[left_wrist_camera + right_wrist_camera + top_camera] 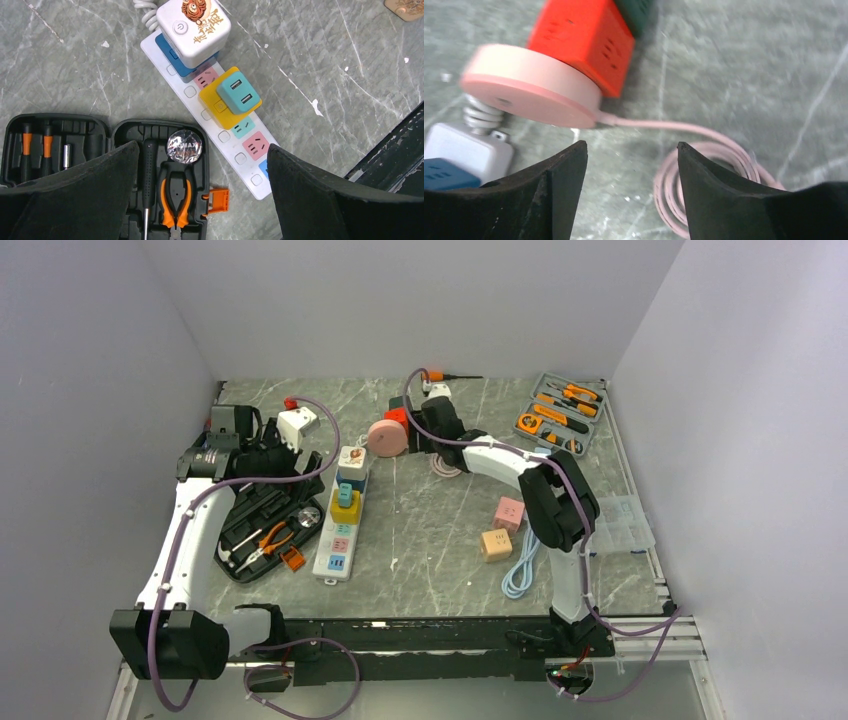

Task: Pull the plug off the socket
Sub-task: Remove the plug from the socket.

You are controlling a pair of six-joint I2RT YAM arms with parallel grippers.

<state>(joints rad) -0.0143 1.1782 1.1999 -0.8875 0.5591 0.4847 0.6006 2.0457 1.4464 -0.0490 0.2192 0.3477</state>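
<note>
Upper left of frame, the pink plug (529, 85) looked hard and slick; its rim suited gripping. Empty, the right gripper (631, 150) and left gripper (203, 147) both gaped.

Pink disc plug (529, 82) beside red socket (584, 37)

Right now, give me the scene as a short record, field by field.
strip: white, lying left of centre
plugged into strip: white cube; yellow adapter with teal charger on it
left gripper: open, empty, above strip and tool case
right gripper: open, empty, near pink disc
pink disc: against red cube; its cord coiled alongside
</note>
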